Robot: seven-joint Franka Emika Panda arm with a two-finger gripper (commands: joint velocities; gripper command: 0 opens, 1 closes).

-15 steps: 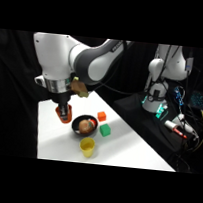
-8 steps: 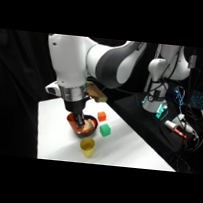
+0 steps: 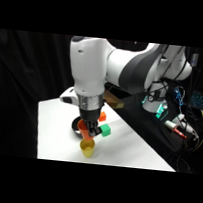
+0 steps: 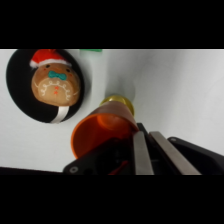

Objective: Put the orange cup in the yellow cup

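looking across the desk [image 3: 51, 135] from the side, we see the white arm reaching down with its end effector [image 3: 90, 132] pinching the orange cup [image 3: 88, 134], which hangs tilted in the air. the yellow cup [image 3: 88, 148] stands upright on the desk just below it, near the front edge. the black bowl [image 3: 79, 126] sits right behind the end effector, partly hidden by it. a green block [image 3: 105, 130] lies just beside the end effector on its far side, and a small orange-red cube [image 3: 102, 117] rests a little behind that.

turning to the wrist view, we find the orange cup [image 4: 100, 133] gripped at its rim by the fingers [image 4: 141, 152], its open mouth tipped toward the camera. the yellow cup [image 4: 119, 102] peeks out from behind the orange one, mostly covered by it. to the side lies the black bowl [image 4: 17, 95], holding a gingerbread-man toy [image 4: 54, 84] with a red hat. a sliver of green [image 4: 91, 50] shows at the top edge.
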